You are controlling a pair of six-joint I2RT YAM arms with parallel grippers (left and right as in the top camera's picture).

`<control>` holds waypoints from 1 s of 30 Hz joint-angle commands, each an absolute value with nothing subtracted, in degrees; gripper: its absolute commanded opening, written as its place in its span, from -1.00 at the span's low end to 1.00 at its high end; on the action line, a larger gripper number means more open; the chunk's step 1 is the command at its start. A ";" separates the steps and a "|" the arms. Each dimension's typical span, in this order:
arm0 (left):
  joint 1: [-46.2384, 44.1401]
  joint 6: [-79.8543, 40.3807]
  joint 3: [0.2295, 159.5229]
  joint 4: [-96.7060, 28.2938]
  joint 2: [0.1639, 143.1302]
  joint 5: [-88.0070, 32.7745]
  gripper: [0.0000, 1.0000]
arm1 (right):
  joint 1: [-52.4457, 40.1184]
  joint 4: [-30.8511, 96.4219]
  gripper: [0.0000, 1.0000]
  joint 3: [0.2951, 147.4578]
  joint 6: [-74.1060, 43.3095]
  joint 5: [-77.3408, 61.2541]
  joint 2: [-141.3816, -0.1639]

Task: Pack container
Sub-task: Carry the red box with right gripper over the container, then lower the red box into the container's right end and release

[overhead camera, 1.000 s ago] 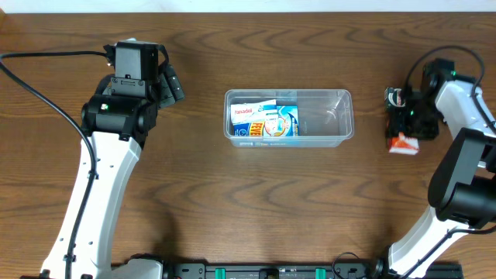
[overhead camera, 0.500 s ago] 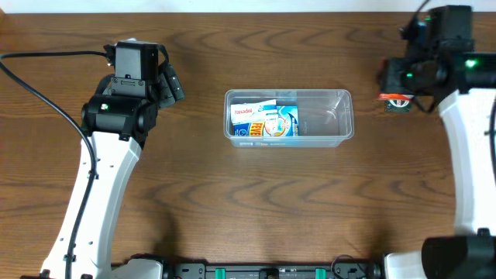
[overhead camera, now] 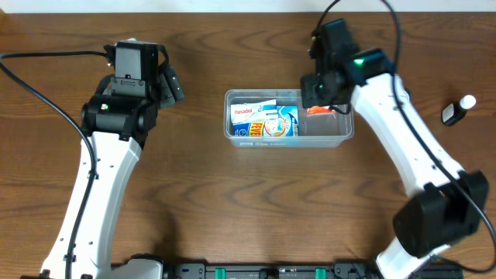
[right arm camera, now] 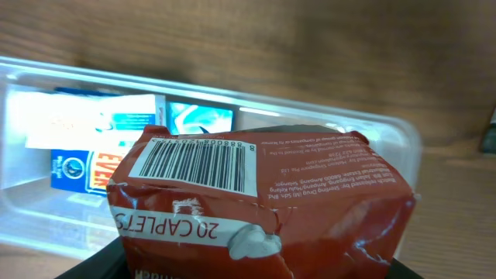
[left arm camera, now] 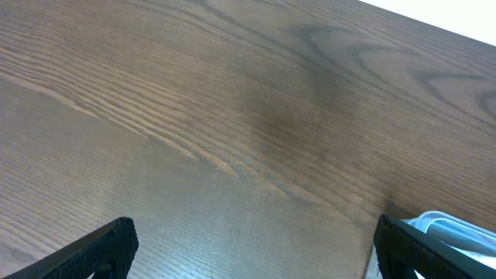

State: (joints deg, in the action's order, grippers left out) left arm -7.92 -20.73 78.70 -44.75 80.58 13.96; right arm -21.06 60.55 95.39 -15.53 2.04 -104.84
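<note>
Right hand [overhead camera: 318, 102] pinches a red box [right arm camera: 260, 198] over the right half of the container [overhead camera: 288, 143], which sits mid-table [overhead camera: 232, 201]. Left hand [overhead camera: 173, 85] spread wide, well left of it.

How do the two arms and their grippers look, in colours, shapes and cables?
The left arm and right arm have long white links with black joint housings and thin black cables. Each shows a small green light. The left gripper and right gripper are black.
</note>
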 commanded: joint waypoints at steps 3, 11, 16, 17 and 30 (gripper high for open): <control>-7.68 -20.16 79.35 -44.75 80.90 14.85 0.96 | -22.15 60.71 0.15 95.11 -19.09 4.51 -109.27; -7.68 -20.16 79.35 -44.75 80.90 14.85 0.96 | -22.20 61.23 0.15 94.78 -20.58 4.54 -113.56; -7.68 -20.16 79.35 -44.75 80.90 14.85 0.96 | -22.13 58.89 0.17 93.08 -20.58 6.46 -114.78; -7.68 -20.16 79.35 -44.75 80.90 14.83 0.96 | -22.04 58.57 0.17 92.82 -20.58 6.92 -115.02; -7.68 -20.16 79.35 -44.75 80.90 14.85 0.96 | -22.02 52.42 0.18 87.37 -22.15 7.53 -115.24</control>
State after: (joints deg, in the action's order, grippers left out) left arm -7.92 -20.73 78.70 -44.73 80.58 13.96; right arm -21.61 53.89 89.86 -20.29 6.46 -114.74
